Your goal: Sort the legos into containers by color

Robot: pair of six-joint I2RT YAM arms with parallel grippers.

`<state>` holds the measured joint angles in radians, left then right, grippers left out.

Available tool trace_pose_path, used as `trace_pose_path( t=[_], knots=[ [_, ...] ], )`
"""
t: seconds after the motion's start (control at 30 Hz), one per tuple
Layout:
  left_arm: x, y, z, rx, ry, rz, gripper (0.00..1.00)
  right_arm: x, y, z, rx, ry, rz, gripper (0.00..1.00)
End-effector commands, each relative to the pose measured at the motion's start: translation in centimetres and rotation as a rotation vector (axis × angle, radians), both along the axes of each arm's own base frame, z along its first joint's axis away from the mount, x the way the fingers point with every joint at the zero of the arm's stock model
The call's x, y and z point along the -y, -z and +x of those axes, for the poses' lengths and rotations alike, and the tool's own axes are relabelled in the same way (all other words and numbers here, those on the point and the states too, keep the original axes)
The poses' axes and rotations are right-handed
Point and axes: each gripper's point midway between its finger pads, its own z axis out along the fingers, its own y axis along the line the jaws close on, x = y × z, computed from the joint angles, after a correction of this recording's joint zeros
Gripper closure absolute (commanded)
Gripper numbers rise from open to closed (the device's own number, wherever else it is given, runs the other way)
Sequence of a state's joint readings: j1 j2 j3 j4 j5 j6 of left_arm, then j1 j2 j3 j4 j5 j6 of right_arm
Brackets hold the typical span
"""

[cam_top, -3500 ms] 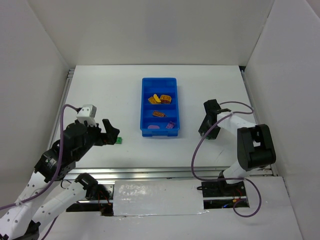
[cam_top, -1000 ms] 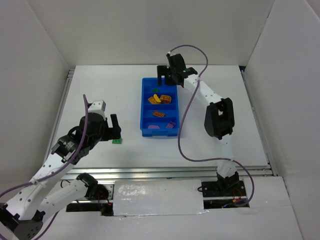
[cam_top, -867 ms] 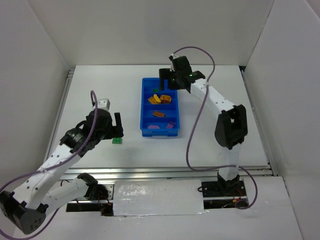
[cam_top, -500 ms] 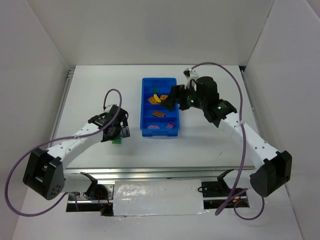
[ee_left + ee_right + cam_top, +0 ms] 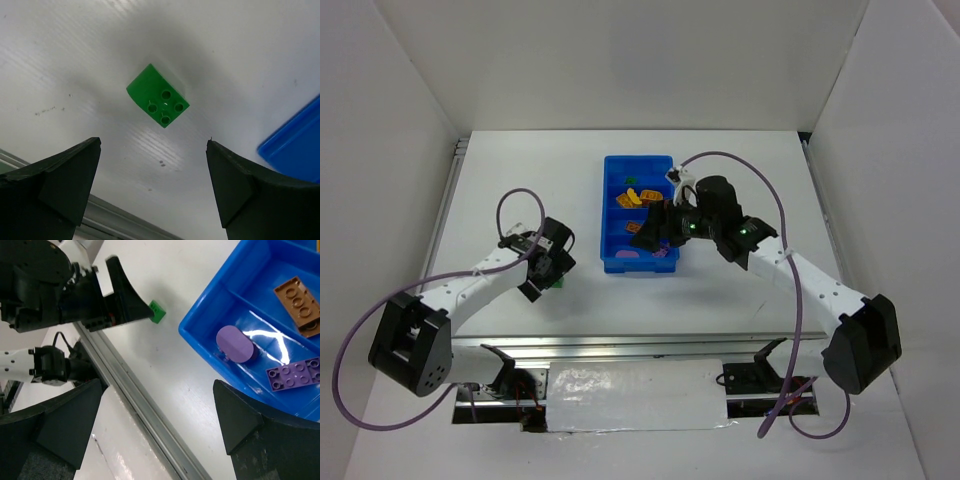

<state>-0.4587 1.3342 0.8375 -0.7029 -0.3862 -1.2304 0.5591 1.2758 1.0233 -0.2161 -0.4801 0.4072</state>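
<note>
On the table left of the blue tray, one green lego sits alone, four studs showing, clear of the tray's near-left corner. Left gripper hangs right over it, jaws wide apart. The brick shows in the gap ahead of both fingers, touching neither, nothing held.

Right gripper is over the near end of the tray, tilted toward the near-left corner. Jaws wide apart too, empty.

Tray contents, far to near:
- far compartment: a green piece
- second: orange-yellow pieces
- third: a brown plate, lying flat, partly hidden under the right arm from the top camera
- nearest: a rounded purple piece and a flat purple plate, close together but apart

From the right wrist camera, the left gripper's fingertip lines up just beside the green lego; can't tell contact from that angle. Both arms reach inward, well apart from each other, tray corner between them.
</note>
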Motion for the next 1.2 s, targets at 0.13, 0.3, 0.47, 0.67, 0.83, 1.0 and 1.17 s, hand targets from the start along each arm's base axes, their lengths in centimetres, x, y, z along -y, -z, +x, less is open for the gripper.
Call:
trace_pose_path(
  t=[0.13, 0.3, 0.47, 0.67, 0.83, 1.0, 1.17],
  knots=[
    [-2.8, -2.3, 0.5, 0.153, -0.507, -0.052, 0.01, -1.2, -1.2, -1.5, 0.042, -0.056, 0.044, 0.01],
    [-2.5, -2.1, 1.1, 0.086, -0.564, -0.006, 0.00, -1.4, -0.6, -2.2, 0.026, -0.060, 0.027, 0.00],
    [-2.0, 0.7, 1.1, 0.040, -0.571, -0.013, 0.00, -1.2, -0.8, -2.6, 0.042, -0.052, 0.030, 0.00],
    [-1.2, 4.2, 1.0, -0.074, -0.519, 0.005, 0.03, -1.2, -0.4, -3.1, 0.037, -0.061, 0.025, 0.00],
    [-1.1, 5.8, 0.5, -0.107, -0.508, -0.003, 0.08, -1.0, -0.2, -3.4, 0.041, -0.057, 0.013, 0.01],
    [-1.5, 6.6, 0.0, -0.118, -0.517, -0.019, 0.40, -0.7, -0.5, -3.4, 0.056, -0.045, 0.010, 0.00],
    [-1.9, 6.1, -0.2, -0.097, -0.516, -0.023, 0.99, -0.9, -0.3, -3.4, 0.053, -0.052, 0.011, 0.00]
  ],
)
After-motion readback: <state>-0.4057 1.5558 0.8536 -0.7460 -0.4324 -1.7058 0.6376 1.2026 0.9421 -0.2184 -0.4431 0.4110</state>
